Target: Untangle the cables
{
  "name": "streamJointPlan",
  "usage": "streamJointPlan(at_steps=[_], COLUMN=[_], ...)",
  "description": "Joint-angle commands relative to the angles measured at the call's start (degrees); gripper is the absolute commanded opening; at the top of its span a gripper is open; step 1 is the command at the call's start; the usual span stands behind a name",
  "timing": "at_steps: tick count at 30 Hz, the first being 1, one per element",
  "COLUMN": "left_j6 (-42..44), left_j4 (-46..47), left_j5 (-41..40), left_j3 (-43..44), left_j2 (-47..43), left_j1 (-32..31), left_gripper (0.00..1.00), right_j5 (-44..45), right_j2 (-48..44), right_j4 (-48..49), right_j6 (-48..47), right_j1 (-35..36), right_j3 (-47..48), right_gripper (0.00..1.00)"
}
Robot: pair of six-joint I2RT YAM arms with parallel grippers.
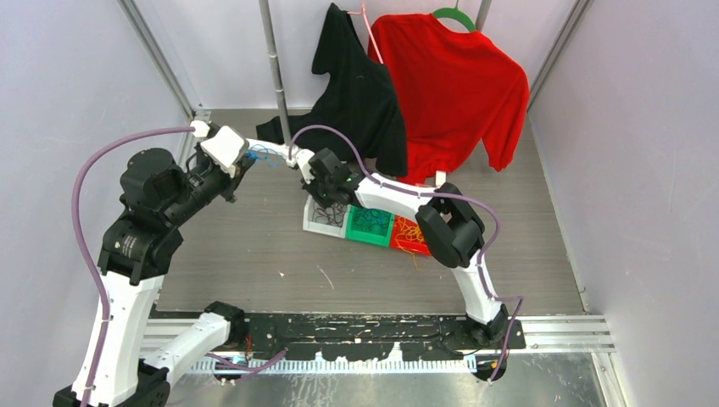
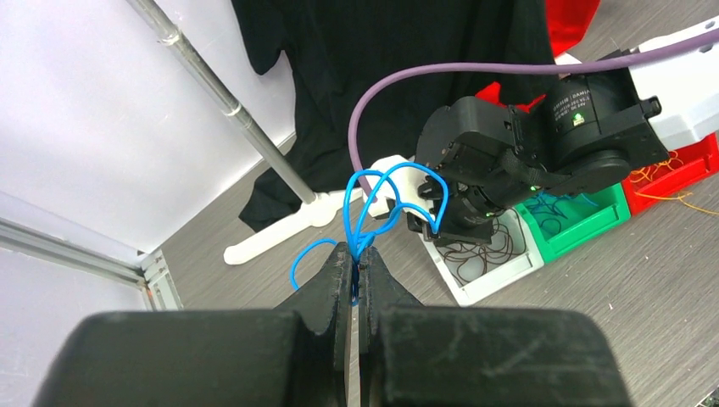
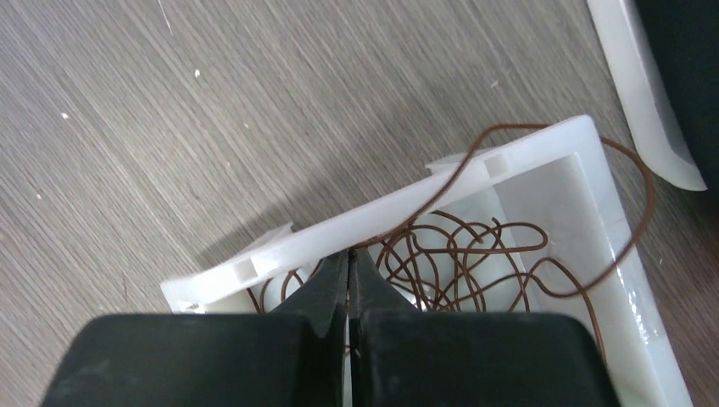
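Black rail (image 1: 365, 327), grey tabletop (image 1: 254, 259), blue cable (image 2: 359, 242), pale walls (image 1: 59, 76)

you're in a robot lab cell: plain white panels (image 1: 51, 102), aluminium framing (image 1: 159, 58), small plastic bins (image 1: 370, 226) on a grey table (image 1: 254, 254).

Fixed overhead camera, mounted above and behind the arm bases, looks down and forward from a distance over the grey table (image 1: 254, 271) to the black garment (image 1: 356, 93) and red garment (image 1: 458, 85) at the far wall; left wrist camera, close behind the left gripper (image 2: 356, 264), faces across the table at the right arm (image 2: 543, 127) and the white bin (image 2: 487, 284); right wrist camera peers almost straight down past the right gripper (image 3: 348, 264), very near that bin; all three views share the bin; overhead and left wrist views share the blue cable (image 2: 373, 199) pinched by the left gripper.
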Motion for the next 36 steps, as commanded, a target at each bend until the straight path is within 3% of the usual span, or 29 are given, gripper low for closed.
streamJointPlan(at_steps=[1, 8, 13, 24, 29, 36], left_j6=[-0.04, -0.09, -0.26, -0.59, -0.34, -0.90], left_j4=[1.88, 2.32, 2.38, 2.68, 2.65, 3.01], left_j5=[-0.64, -0.66, -0.65, -0.51, -0.40, -0.21], left_j3=[2.89, 2.90, 2.86, 2.87, 2.39, 2.45], left_j2=[-0.27, -0.29, -0.32, -0.45, -0.66, -0.53], left_j1=[0.25, 0.28, 0.26, 0.29, 0.28, 0.29], left_gripper=[0.00, 0.00, 0.00, 0.00, 0.01, 0.01], right_j5=[1.36, 4.56, 4.75, 1.44, 3.70, 3.20], right_j2=[-5.04, -18.18, -25.05, -25.48, -34.47, -42.58], right_j4=[11.02, 18.58, 19.90, 13.95, 25.70, 22.56], right_j6=[5.60, 14.80, 15.65, 19.17, 21.70, 18.73], right_j1=[0.00, -3.07, -3.16, -3.13, -2.37, -2.53], right_j3=[-3.70, -15.57, -21.71, -22.80, -33.45, -28.89], right_gripper=[0.01, 0.01, 0.01, 0.01, 0.01, 0.01])
